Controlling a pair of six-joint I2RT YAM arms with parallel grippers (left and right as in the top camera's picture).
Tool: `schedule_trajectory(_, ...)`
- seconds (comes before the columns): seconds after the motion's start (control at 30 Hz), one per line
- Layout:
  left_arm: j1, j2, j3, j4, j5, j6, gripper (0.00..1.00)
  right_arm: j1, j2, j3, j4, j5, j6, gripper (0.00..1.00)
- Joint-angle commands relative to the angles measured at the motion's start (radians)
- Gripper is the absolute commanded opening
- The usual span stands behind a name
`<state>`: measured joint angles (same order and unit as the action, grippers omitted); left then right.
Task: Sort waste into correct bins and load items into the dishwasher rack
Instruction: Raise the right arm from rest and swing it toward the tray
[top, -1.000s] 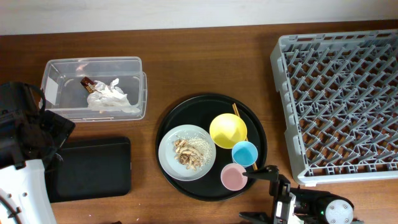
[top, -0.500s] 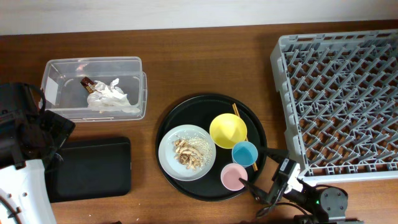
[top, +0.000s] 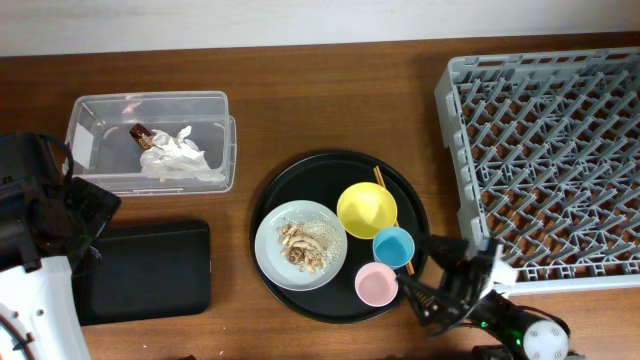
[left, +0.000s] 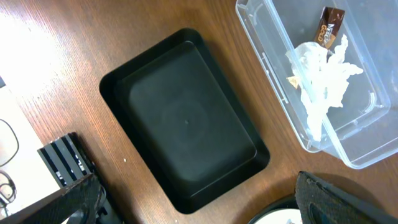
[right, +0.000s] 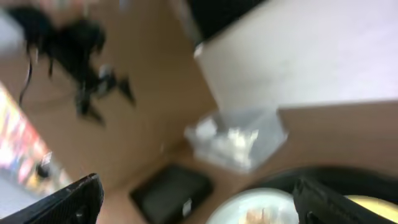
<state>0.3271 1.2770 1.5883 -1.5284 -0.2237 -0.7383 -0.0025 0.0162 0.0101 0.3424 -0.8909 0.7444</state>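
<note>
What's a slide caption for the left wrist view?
Left wrist: shallow black tray, empty, lies beside the clear tub holding crumpled white paper and a gold-brown wrapper.

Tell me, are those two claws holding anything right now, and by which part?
Nothing. The left gripper and the right gripper both stand open and empty.

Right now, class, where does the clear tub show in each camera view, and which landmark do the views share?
Overhead: clear tub in the upper left.
Left wrist: clear tub in the top right corner.
Right wrist: clear tub blurred, near the middle.
Shared landmark: the shallow black tray beside it, in all three views.
</note>
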Motion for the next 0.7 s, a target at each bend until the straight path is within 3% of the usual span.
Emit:
schedule_trajectory(0.0, 0.005, -0.013, -0.003, -0.002, 0.0, -0.01, 0.99, -0.005, -0.005, 0.021, 0.052, 0.252, 0.242, 0.98)
schedule_trajectory(0.07, 0.005, -0.013, -0.003, -0.002, 0.0, -0.01, 0.99, -0.005, -0.004, 0.069, 0.052, 0.337, 0.323, 0.98)
schedule_trajectory(0.17, 0.005, -0.013, -0.003, -0.002, 0.0, -0.01, 0.99, -0.005, 0.003, 0.168, 0.051, 0.355, 0.326, 0.98)
schedule_trajectory(0.3, 0.005, -0.013, -0.003, -0.002, 0.0, -0.009, 0.99, -0.005, 0.083, 0.363, -0.033, 0.354, 0.167, 0.98)
schedule_trajectory(0.67, 0.005, -0.013, -0.003, -0.002, 0.0, -0.01, 0.99, -0.004, 0.61, 1.12, -0.966, 0.164, -0.378, 0.98)
